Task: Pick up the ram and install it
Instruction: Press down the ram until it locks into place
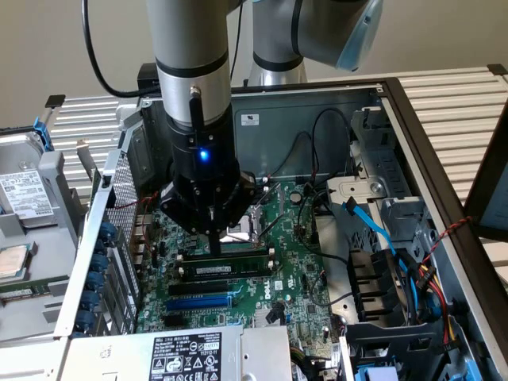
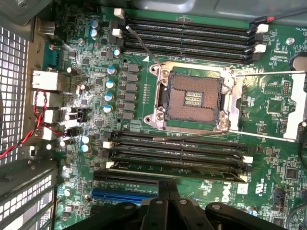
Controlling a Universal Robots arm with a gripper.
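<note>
The ram [image 1: 230, 269] is a thin dark green stick with a white label. It sits lengthwise in the memory slot nearest the black and blue expansion slots, between white end clips [image 2: 247, 160]. In the wrist view the ram [image 2: 192, 171] lies just ahead of my fingers. My gripper [image 1: 216, 243] hangs straight down over the middle of that slot bank, fingers shut with nothing between them. Its tips [image 2: 168, 194] are right above the stick; whether they touch it I cannot tell.
The open processor socket [image 2: 192, 98] lies beyond the slots, with a second bank of empty memory slots [image 2: 187, 38] past it. Cables and a blue data lead [image 1: 373, 230] crowd the exterior view's right. The case wall [image 1: 413, 135] and a perforated metal panel [image 1: 119, 198] hem the board in.
</note>
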